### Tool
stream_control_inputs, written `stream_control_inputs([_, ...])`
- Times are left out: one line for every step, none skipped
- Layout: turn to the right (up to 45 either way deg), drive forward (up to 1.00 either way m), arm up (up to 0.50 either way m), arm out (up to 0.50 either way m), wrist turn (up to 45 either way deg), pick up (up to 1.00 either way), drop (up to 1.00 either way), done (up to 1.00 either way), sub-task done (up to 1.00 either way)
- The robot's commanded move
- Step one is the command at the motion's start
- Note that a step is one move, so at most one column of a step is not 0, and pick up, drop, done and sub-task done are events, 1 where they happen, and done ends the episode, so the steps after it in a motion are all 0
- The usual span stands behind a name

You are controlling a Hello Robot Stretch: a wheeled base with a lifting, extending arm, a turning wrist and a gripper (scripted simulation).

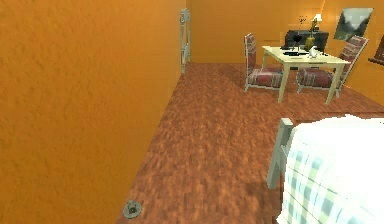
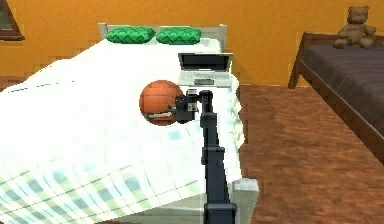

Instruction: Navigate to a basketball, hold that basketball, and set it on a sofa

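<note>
Basketball [image 2: 158, 100]: orange, on or just above the bed [image 2: 80, 150], close to the laptop [image 2: 205, 70].
Gripper [image 2: 176, 106]: right at the basketball; you can't tell its spread, or whether it holds anything.
Arm [image 2: 212, 150]: reaching across the bed, probably because the basketball lies well in from the edge.
Ahead: dining table [image 1: 300, 58] and chairs [image 1: 262, 68]; your sofa hunt comes next.
</note>
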Motion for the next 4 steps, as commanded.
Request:
stream_control_inputs([0.0,0.0,0.0,0.0,0.0,1.0,0.0,0.0,0.0])
stream_control_inputs([0.0,0.0,0.1,0.0,0.0,0.0,0.0,0.0,0.0])
stream_control_inputs([0.0,0.0,0.1,0.0,0.0,0.0,0.0,0.0,0.0])
stream_control_inputs([0.0,0.0,0.0,0.0,-45.0,0.0,0.0,0.0,0.0])
